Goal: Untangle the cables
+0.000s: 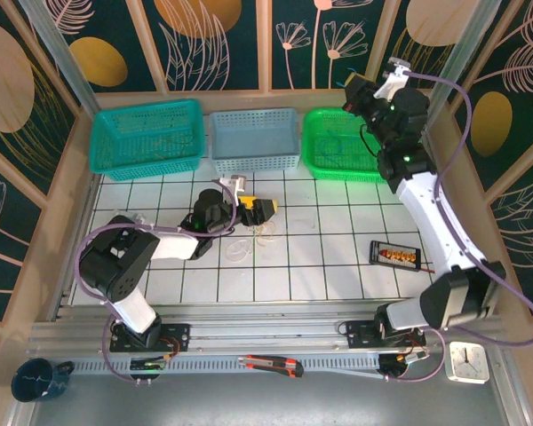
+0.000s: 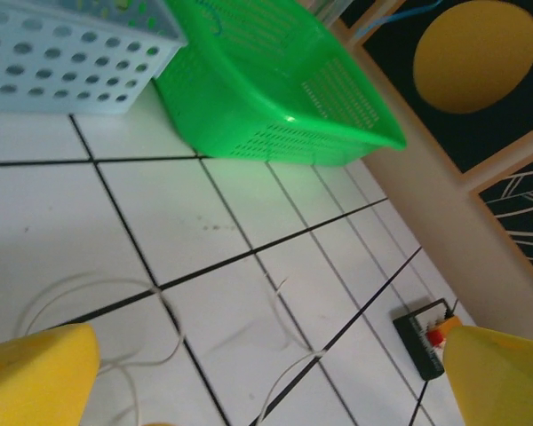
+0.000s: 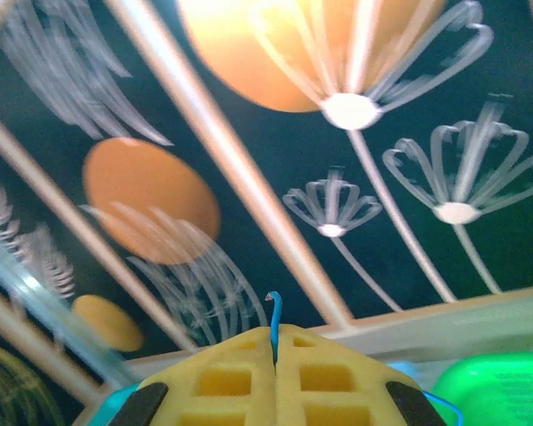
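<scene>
Right gripper [image 3: 275, 351] pinches a blue cable [image 3: 273, 312] above the green basket [image 1: 338, 170] — to drop it, likely; left gripper [image 1: 259, 211] gapes over whitish cables [image 1: 241, 249].

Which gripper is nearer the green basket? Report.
Right. The right gripper is raised at the green basket's far rim; the left gripper is low over tiles to its left.

Robot lab: walled, tiled test bench [image 1: 320, 275]

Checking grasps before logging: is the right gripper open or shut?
Shut. The right gripper has its yellow fingers pressed together, pinching a thin blue cable that pokes out between them.
</scene>
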{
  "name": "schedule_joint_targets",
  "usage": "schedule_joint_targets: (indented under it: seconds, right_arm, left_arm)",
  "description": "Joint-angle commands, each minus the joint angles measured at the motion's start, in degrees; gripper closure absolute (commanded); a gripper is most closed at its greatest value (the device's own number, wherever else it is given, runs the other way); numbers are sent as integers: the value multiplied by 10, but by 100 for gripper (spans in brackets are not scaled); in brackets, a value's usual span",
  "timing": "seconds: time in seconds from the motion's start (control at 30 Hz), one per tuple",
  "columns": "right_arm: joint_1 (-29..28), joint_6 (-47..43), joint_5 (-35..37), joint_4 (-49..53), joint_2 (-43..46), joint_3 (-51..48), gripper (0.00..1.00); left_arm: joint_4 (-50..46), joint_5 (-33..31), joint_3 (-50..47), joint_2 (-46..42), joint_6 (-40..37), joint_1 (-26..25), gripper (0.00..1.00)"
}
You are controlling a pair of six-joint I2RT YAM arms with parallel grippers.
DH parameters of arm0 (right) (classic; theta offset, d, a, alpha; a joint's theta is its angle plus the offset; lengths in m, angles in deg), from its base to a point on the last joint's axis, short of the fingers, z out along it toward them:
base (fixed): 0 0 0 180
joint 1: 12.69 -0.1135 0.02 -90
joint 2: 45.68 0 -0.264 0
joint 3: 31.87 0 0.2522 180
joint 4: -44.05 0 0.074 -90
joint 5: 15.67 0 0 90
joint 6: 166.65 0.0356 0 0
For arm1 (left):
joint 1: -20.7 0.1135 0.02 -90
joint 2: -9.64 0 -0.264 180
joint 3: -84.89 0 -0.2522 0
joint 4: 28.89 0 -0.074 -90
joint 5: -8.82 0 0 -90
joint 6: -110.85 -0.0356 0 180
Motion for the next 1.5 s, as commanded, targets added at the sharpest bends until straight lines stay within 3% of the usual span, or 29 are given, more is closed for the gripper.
schedule_joint_targets:
  seconds: [0.0,0.4,0.5,0.6,0.63,0.77,1.1,1.33,1.47]
  right_arm:
    - [31,17,22,-42,-34,-3,100]
    - [83,-29,117,-118,-184,15,100]
    - [92,-36,107,-109,-221,40,100]
    - [101,-33,61,-67,-254,77,58]
    - [103,-33,48,-54,-259,86,52]
    - [103,-28,20,-60,-236,62,44]
    - [82,11,-48,-90,-131,-51,43]
    - [11,6,-59,-86,-58,-145,43]
    - [-37,0,-60,-69,-24,-199,44]
  left_arm:
    - [-30,10,21,-25,10,-2,1]
    - [-57,-9,16,-75,8,-2,1]
    - [-63,-13,14,-83,6,-2,1]
    - [-61,-20,11,-88,9,-2,1]
    - [-59,-22,8,-90,11,-2,1]
    - [-53,-34,2,-91,14,-2,1]
    - [-49,-95,-24,-121,8,-2,1]
    - [-70,-166,-45,-152,30,1,1]
    - [-105,-169,-41,-162,46,12,1]
